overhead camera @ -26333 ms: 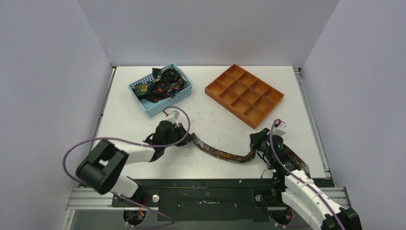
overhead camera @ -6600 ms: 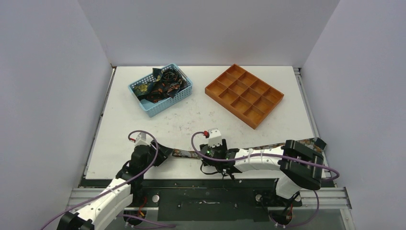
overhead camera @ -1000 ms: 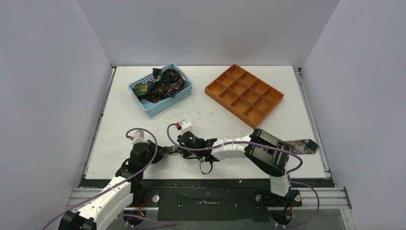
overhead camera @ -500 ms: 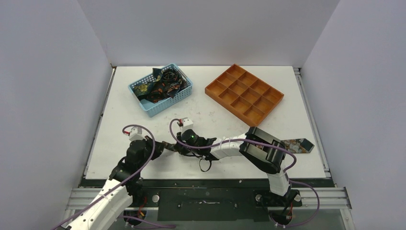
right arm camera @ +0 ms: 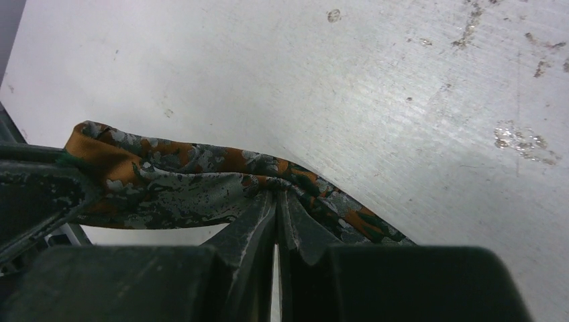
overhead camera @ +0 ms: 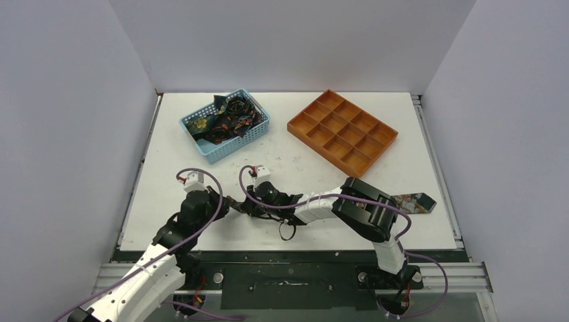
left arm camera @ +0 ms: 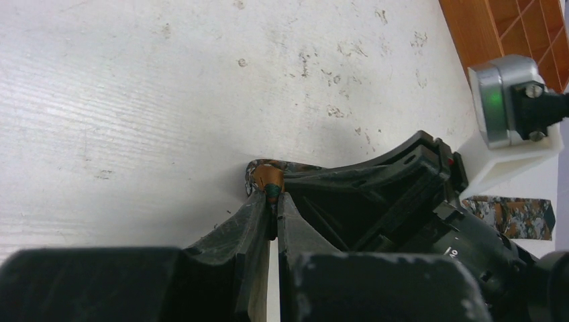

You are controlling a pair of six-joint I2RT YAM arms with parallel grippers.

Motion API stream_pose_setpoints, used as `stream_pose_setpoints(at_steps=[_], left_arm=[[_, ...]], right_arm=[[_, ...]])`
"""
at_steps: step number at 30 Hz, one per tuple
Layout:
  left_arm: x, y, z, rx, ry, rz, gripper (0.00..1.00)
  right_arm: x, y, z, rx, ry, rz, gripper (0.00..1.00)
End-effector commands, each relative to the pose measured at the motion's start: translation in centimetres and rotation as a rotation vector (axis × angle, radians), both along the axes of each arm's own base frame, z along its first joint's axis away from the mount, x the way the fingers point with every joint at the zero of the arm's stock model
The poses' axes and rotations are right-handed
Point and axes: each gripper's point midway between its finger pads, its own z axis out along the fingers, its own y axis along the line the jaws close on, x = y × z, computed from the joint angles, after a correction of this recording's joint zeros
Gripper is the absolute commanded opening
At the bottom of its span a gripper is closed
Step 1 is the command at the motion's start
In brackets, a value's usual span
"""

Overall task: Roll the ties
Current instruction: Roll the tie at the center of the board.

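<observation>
White table (overhead camera: pixel 416 127): surface scuffed, with grey smudges and dark specks, thickest around the middle. Orange tray (overhead camera: pixel 342 134): far right of centre, set at an angle to the table edges, twelve compartments in a three-by-four grid. Light-blue mesh basket (overhead camera: pixel 241 142): far left of centre, also angled, well apart from the tray. Both sit flat on the table. Pale grey walls (overhead camera: pixel 288 40) close the back and both sides. Aluminium rail (overhead camera: pixel 463 270) runs along the near edge.
</observation>
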Motion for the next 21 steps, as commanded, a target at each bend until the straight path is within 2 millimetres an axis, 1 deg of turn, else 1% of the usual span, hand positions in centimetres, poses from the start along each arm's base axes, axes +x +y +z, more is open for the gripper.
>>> stream_pose_setpoints(at_steps=[1, 3, 7, 9, 11, 12, 15, 18, 21], left_arm=[[1.5, -1.5, 4.7, -0.006, -0.14, -0.045, 0.0], [1.6, -2.5, 5.1, -0.018, -0.153, -0.079, 0.0], [1.7, -5.2, 5.1, -0.075, -0.166, -0.167, 0.0], [1.6, -6.8, 5.2, -0.137, -0.18, -0.218, 0.0], [1.5, -7.8, 5.0, -0.179, -0.185, -0.248, 0.0], [1.6, -8.0, 4.8, -0.189, -0.185, -0.255, 0.0], [1.8, -7.9, 4.3, -0.171, -0.177, -0.245, 0.0], [2.1, -6.6, 3.8, -0.101, -0.164, -0.201, 0.0], [2.2, -5.3, 3.7, -0.034, -0.161, -0.163, 0.0]], right_arm=[[-2.4, -3.8, -7.2, -0.191, 0.151, 0.023, 0.05], [-2.5, -3.2, -7.3, -0.168, 0.166, 0.032, 0.05], [-2.4, -1.9, -6.9, -0.091, 0.204, 0.046, 0.05], [-2.5, -1.2, -6.4, -0.028, 0.23, 0.059, 0.05], [-2.4, -0.3, -5.1, 0.068, 0.246, 0.081, 0.05], [-2.4, -0.2, -4.7, 0.105, 0.257, 0.085, 0.05], [-2.1, -0.3, -3.5, 0.176, 0.271, 0.086, 0.05], [-1.7, -0.9, -2.5, 0.154, 0.25, 0.067, 0.06], [-1.4, -1.3, -1.4, 0.143, 0.234, 0.053, 0.12]])
